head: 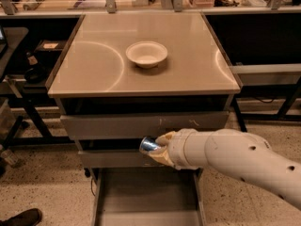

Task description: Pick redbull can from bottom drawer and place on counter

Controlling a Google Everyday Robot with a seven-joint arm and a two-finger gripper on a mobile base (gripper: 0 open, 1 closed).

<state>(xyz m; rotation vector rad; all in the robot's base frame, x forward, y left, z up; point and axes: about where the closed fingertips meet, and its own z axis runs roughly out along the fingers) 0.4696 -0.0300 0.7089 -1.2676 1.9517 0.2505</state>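
The can (149,145) is held in the gripper (158,148), lifted clear of the bottom drawer (141,197) and level with the front of the middle drawer (110,158). It is tipped on its side, with its shiny round end turned to the left. The beige fingers (165,137) are closed on the can from above and below, and only its left part is seen past them. The white arm (235,159) is reached in from the lower right, across the right side of the cabinet.

The bottom drawer is pulled out toward the camera, and its flat grey floor is seen below the gripper. The top drawer (117,125) and the middle drawer are pushed in, their grey fronts scuffed.

Above them the bench (94,69) is seen as a glossy beige top marked with faint arcs. A white bowl (146,54) is set upright near its middle, well apart from the can. A dark shoe (21,218) is seen on the speckled floor at the lower left.
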